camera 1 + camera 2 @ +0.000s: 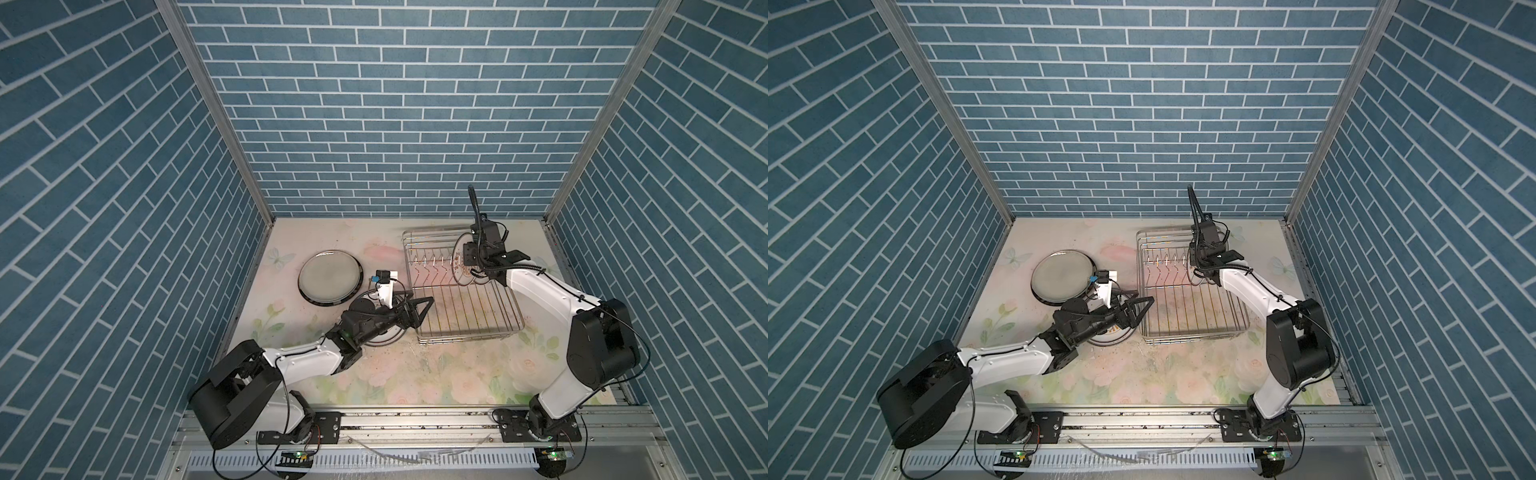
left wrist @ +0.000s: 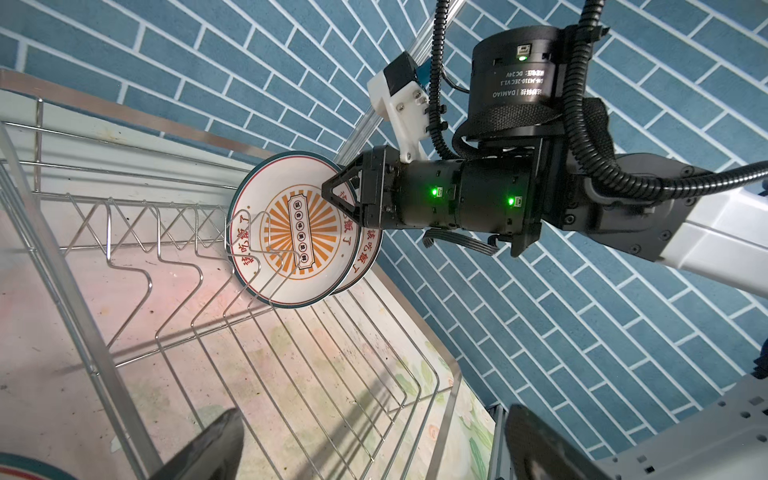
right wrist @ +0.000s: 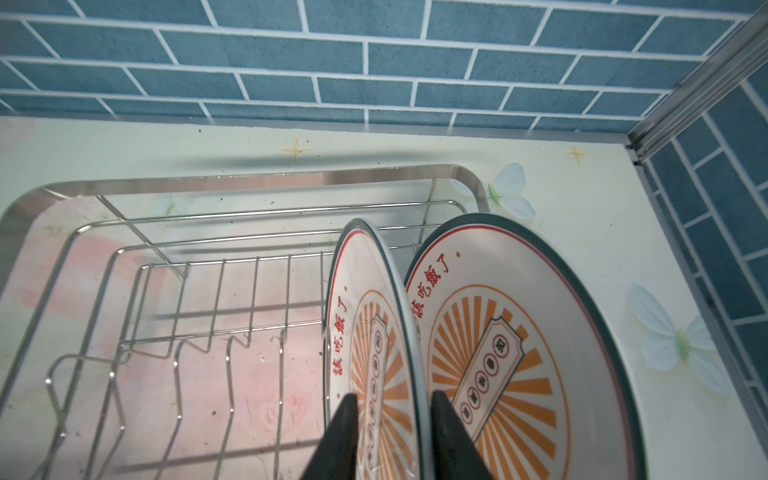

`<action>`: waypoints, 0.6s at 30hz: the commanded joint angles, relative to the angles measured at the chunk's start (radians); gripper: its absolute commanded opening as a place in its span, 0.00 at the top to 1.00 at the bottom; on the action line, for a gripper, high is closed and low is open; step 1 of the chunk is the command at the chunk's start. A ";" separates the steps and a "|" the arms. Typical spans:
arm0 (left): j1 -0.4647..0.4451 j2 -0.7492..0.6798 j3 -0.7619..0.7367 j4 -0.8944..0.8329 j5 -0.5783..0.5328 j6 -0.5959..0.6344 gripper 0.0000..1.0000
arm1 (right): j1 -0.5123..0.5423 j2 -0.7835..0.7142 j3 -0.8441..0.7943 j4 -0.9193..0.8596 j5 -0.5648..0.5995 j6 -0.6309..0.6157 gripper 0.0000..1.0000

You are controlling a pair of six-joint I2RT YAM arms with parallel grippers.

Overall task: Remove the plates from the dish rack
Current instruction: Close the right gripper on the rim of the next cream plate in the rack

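Two sunburst plates [image 3: 519,332] stand on edge at right end of prong row in dish rack [image 3: 232,178], faces toward left. Right gripper [image 3: 392,399] astride top rim of left plate [image 3: 365,316], jaws narrow. Clamped or not, cannot tell. Left gripper [image 1: 426,313] spread wide, at rack's left side, farther away. Lift probably goes straight up.

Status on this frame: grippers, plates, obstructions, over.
Left gripper open at the dish rack edge. Right gripper astride one sunburst plate rim, grip unconfirmed. Second sunburst plate leans beside it. No obstruction seen.

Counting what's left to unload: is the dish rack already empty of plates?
No, a sunburst plate and a second sunburst plate beside it stand on edge among the prongs of the dish rack.
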 commanded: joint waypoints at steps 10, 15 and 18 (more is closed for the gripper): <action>-0.007 0.048 0.032 0.002 0.002 -0.012 0.00 | -0.005 0.032 0.055 -0.020 0.067 0.005 0.76; -0.007 0.047 0.033 -0.008 -0.012 -0.007 0.00 | -0.005 0.036 0.047 -0.002 0.090 0.006 0.77; -0.007 0.043 0.036 -0.020 -0.020 -0.005 0.00 | -0.004 0.039 0.049 0.006 0.093 0.003 0.79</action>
